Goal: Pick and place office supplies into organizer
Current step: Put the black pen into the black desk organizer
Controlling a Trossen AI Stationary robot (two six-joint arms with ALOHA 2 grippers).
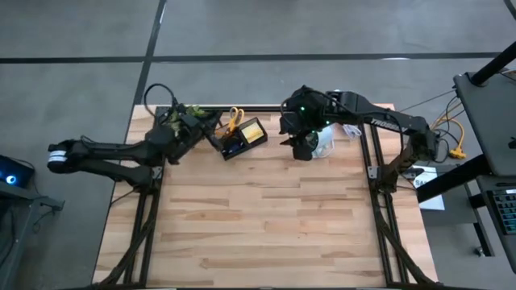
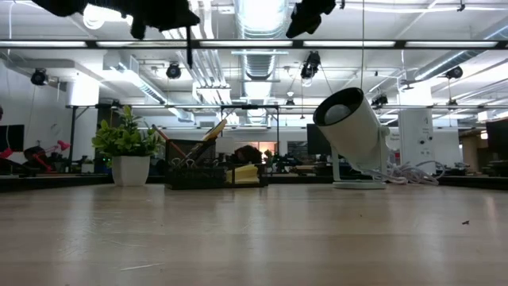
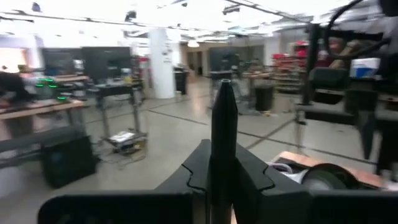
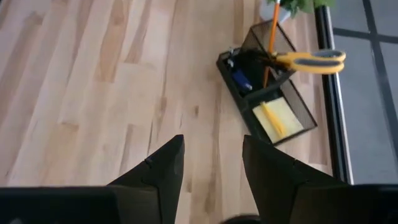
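The black organizer point(image 1: 242, 138) stands near the table's far edge. It holds yellow-handled scissors point(image 4: 311, 60), an orange pencil point(image 4: 271, 43), a yellow sticky-note block point(image 4: 280, 118) and a blue bit point(image 4: 239, 78). My left gripper point(image 1: 208, 130) hovers just left of the organizer, above the table, shut on a dark pen point(image 3: 224, 124). My right gripper point(image 4: 213, 146) hangs open and empty over the table to the organizer's right, tilted down, beside the white lamp point(image 1: 324, 141). My left gripper pinches the dark pen's shaft point(image 3: 224, 171) between its two fingers point(image 3: 198, 158). The pen's tapered end point(image 3: 224, 90) sticks out past them. In the low view the pen point(image 2: 189, 48) hangs roughly upright below the gripper, lifted clear of the table and organizer.
A small green plant in a white pot point(image 2: 127, 151) stands left of the organizer point(image 2: 214, 175). The white lamp point(image 2: 353, 131) sits with its head tilted at the far right, with a white coiled cable point(image 1: 351, 129) by it. The wooden table's near half point(image 1: 266, 234) is bare.
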